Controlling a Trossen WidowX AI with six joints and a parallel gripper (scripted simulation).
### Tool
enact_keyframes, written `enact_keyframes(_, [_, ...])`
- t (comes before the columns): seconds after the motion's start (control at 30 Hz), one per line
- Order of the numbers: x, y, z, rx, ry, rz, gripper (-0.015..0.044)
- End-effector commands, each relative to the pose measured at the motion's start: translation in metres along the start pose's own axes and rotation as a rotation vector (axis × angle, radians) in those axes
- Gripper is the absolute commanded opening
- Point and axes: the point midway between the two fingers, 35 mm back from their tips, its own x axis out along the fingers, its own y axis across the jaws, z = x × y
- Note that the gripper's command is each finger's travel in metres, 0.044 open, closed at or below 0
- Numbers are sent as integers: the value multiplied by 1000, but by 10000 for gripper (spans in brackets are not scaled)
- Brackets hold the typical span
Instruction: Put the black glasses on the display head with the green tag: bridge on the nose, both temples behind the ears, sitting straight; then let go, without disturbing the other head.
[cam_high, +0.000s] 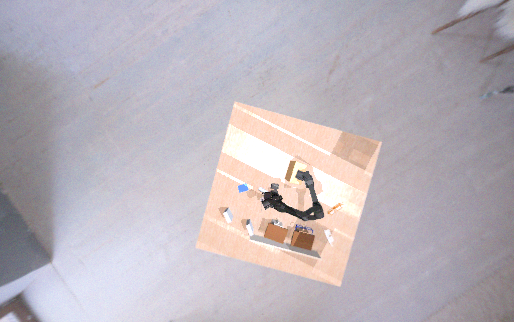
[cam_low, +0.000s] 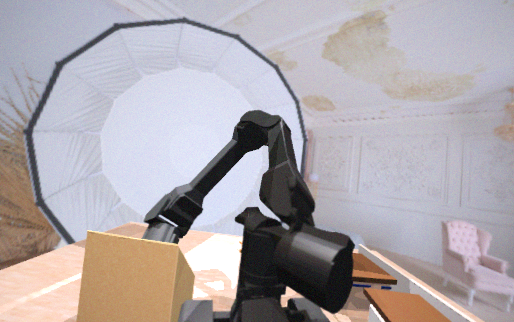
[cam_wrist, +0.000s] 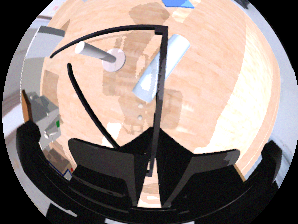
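My gripper (cam_wrist: 154, 131) is shut on the black glasses (cam_wrist: 161, 90), by their front frame at the bottom centre of the wrist view. The open temples reach up and left, above the table. A grey display head (cam_wrist: 46, 116) at the left edge of the wrist view shows a small green tag (cam_wrist: 58, 123); it stands well to the side of the glasses. In the top view a grey head (cam_high: 277, 223) and another with blue glasses (cam_high: 304, 229) stand by brown blocks, away from the gripper. In the exterior view the fingers and glasses are out of sight below the gripper's black body.
The tan box (cam_low: 130, 280) stands near the arm's base. A pale cylinder (cam_wrist: 170, 57) and a post on a round base (cam_wrist: 113, 60) are beneath the glasses. A long grey panel (cam_high: 285, 246) runs behind the brown blocks (cam_high: 276, 233) (cam_high: 303, 240). A blue item (cam_high: 242, 188) lies on the table.
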Motion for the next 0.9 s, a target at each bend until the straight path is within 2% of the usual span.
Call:
enact_keyframes(0.0, [0,0,3,-2,1,-2,0])
enact_keyframes(0.17, [-11,1,6,-2,-1,-2,0])
enact_keyframes(0.43, [-59,0,10,-1,-2,-3,0])
enact_keyframes(0.67, [-61,2,11,35,-2,-3,0])
enact_keyframes(0.87, [-62,12,17,199,-3,-2,0])
